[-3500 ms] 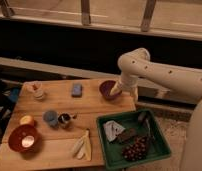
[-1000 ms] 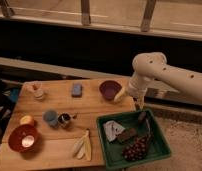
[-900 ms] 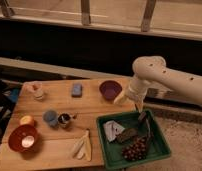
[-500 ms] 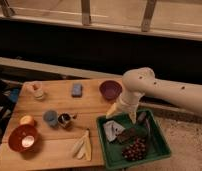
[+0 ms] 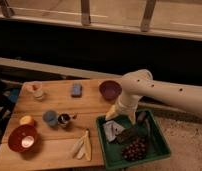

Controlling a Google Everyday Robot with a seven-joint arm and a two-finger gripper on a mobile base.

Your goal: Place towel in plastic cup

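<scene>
A crumpled grey-white towel point(image 5: 114, 131) lies in the left part of a green tray point(image 5: 161, 150) at the table's right end. My gripper point(image 5: 113, 114) hangs from the pale arm point(image 5: 144, 87), just above the tray's back left corner and the towel. A blue cup point(image 5: 50, 118) stands on the wooden table point(image 5: 89, 107), left of the tray. A pale cup point(image 5: 38, 91) stands at the back left.
The tray also holds dark grapes point(image 5: 135, 149) and a dark object point(image 5: 128, 135). A purple bowl point(image 5: 110, 90), a blue sponge point(image 5: 76, 90), a dark can point(image 5: 64, 119), a red bowl point(image 5: 23, 138), a yellow fruit point(image 5: 27, 120) and a banana point(image 5: 81, 146) are on the table.
The arm has swung from the table's back right down and to the front. The gripper now hangs low over the towel at the tray's left side.
</scene>
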